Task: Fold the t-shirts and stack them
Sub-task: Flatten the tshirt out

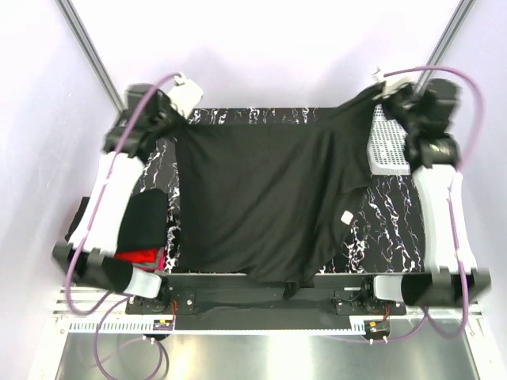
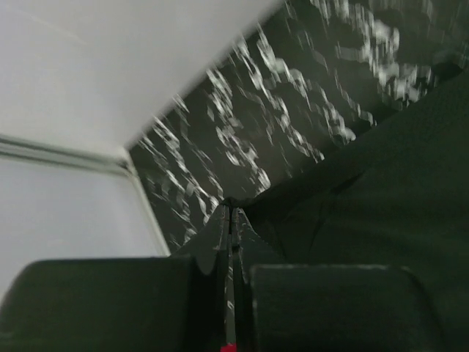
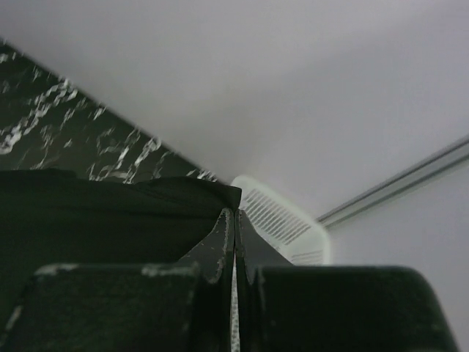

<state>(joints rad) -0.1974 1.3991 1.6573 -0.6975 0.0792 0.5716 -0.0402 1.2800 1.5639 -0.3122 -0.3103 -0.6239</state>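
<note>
One black t-shirt [image 1: 261, 198], two corners pinched: left tool [image 2: 231, 214] grips one, right tool [image 3: 234, 216] grips another.

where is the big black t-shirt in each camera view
top external: plain black cloth t-shirt spread across the middle.
left wrist: lower right, corner pinched in left claw.
right wrist: lower left, edge pinched in right claw.
shared landmark: black white-veined marble tabletop.
</note>
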